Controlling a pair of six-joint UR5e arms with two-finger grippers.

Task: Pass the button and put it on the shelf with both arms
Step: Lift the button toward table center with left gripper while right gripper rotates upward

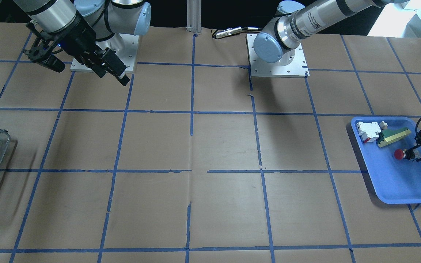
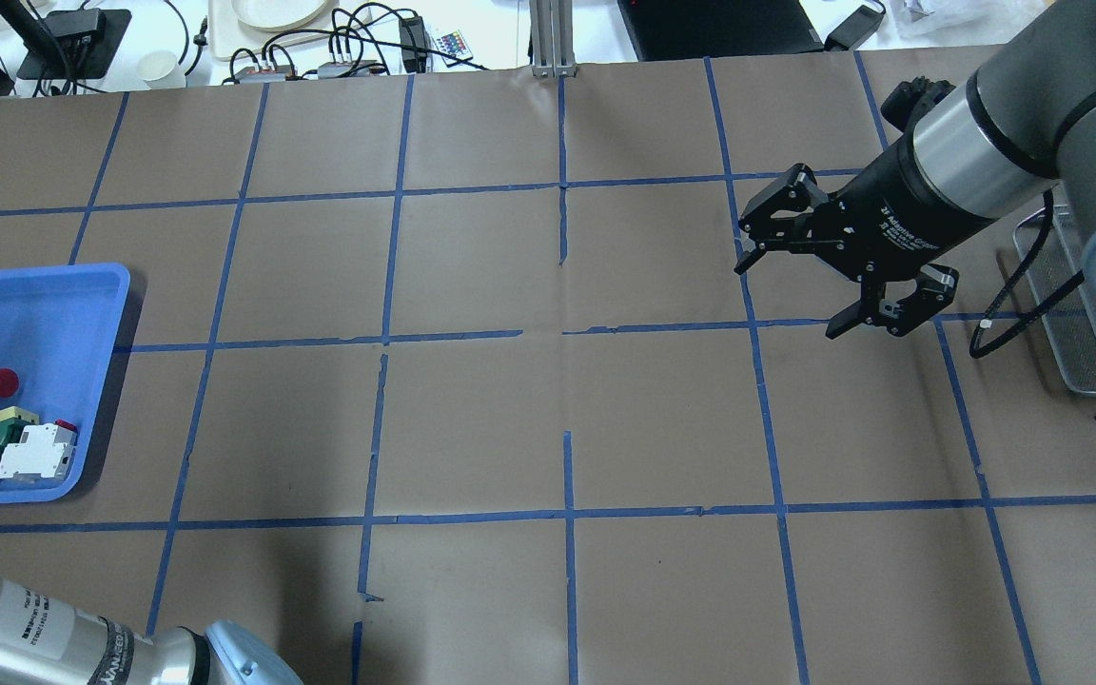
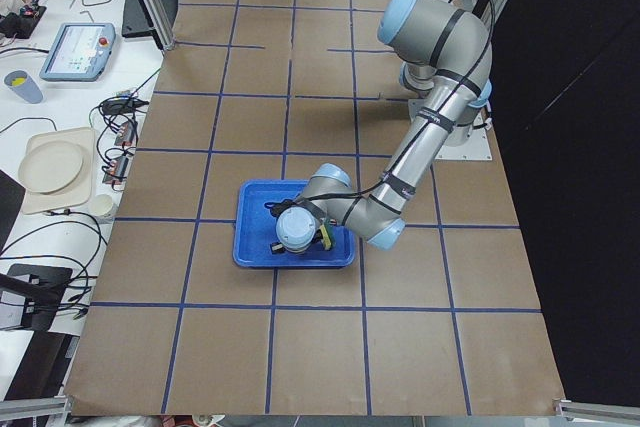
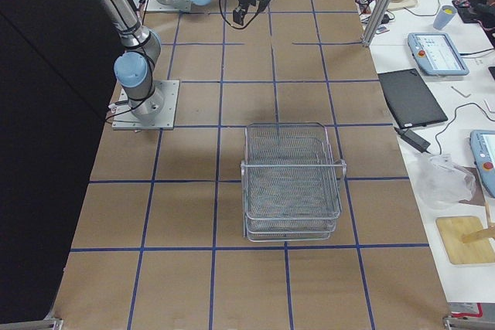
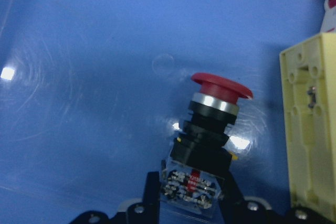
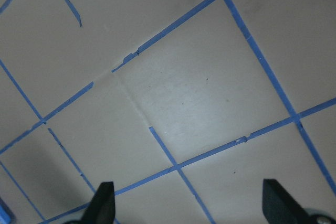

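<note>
The left tool [image 1: 414, 155] pinches the button [image 1: 399, 154] by its clear rear block inside the blue tray [image 1: 404, 186]. The red head is left free, likely so the other arm can take it. The right tool [image 2: 789, 297] hangs spread, well apart from the tray. The shelf [image 4: 292, 183] stands at the table end opposite the tray. The table [image 1: 152, 142] is papered brown and gridded with blue tape [image 1: 192, 111]; cables [image 2: 358, 43] lie beyond it.

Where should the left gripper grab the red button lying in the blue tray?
Probably grip the button by its clear rear block, across its flat sides, approaching from above. It lies on its side, and its round red head offers no flat faces.
</note>
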